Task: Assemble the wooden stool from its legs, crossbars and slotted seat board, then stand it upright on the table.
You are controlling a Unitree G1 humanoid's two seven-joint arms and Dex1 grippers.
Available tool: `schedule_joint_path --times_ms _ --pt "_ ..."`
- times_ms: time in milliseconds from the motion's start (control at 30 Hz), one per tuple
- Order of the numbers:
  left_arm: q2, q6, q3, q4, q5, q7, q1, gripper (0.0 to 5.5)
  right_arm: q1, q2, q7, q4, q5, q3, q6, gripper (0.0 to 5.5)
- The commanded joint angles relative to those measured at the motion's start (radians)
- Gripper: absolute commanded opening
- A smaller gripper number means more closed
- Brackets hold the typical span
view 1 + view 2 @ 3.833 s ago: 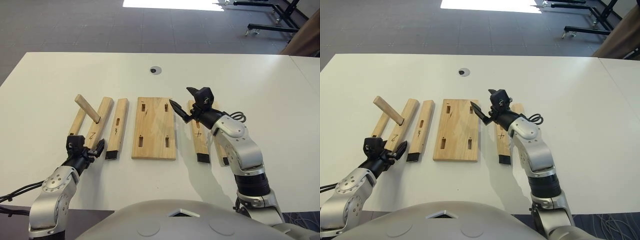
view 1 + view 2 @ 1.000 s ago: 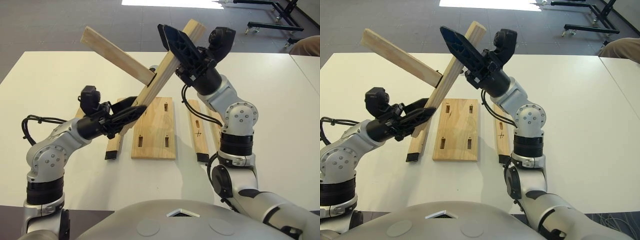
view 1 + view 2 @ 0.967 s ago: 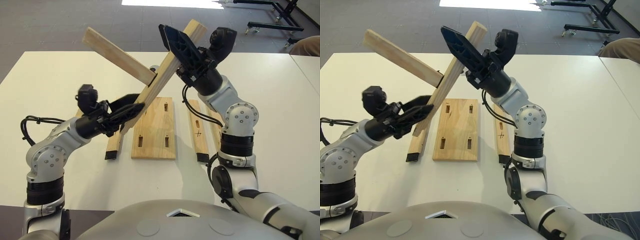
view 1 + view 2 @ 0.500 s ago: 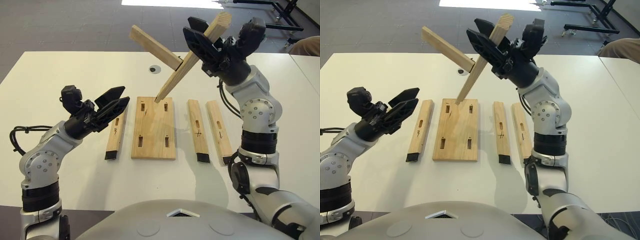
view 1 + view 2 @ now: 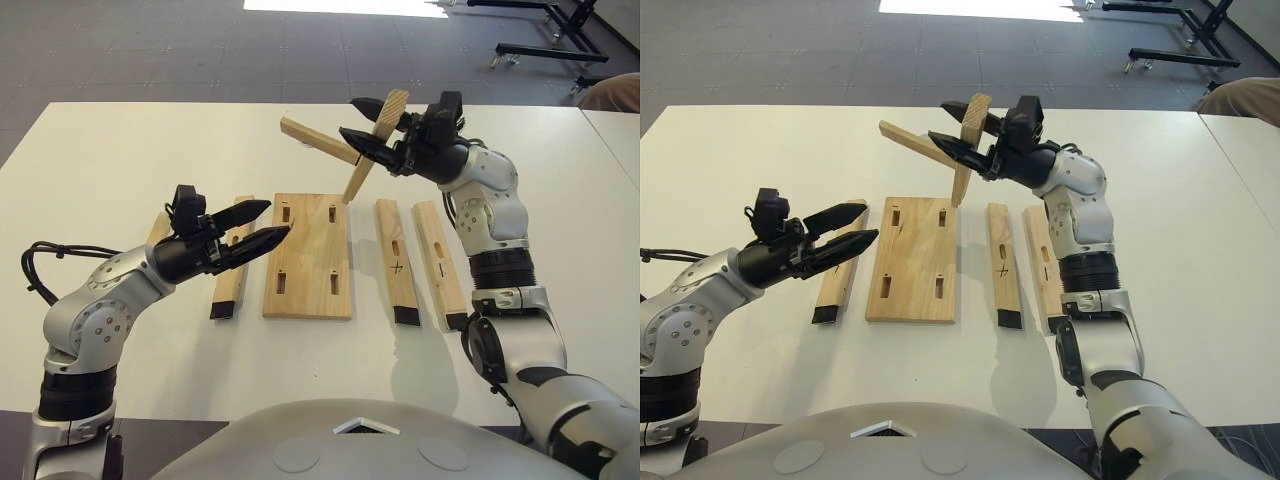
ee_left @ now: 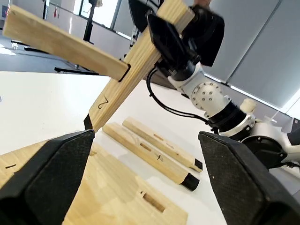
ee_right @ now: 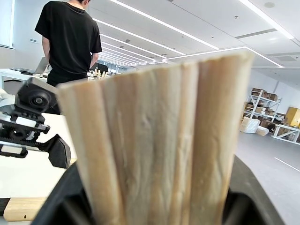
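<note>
Leg (image 5: 360, 178) with crossbar (image 5: 318, 141) clamped in right hand (image 5: 350, 117).

The left claw (image 5: 277, 217) hides most of the far-left crossbar (image 5: 158, 229) — the held leg (image 7: 154, 140) runs past the right wrist view's edge.

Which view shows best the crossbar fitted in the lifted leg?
The left wrist view: the crossbar is large, its end seated in the leg. The eye views show it whole but smaller; the right wrist view shows the leg's end.
</note>
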Motion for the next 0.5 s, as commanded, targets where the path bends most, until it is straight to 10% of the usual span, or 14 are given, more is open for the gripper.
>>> schedule_joint_path --times_ms 33,500 --pt "0.029 -0.016 -0.097 0.009 0.114 -0.013 0.001 4.06 -0.014 0.000 0.044 -0.020 0.030 0.010 0.046 2.06" --pt "0.044 -0.020 -0.231 0.063 0.268 -0.075 0.025 4.06 -0.066 0.037 0.132 0.171 0.011 -0.004 0.005 2.06"
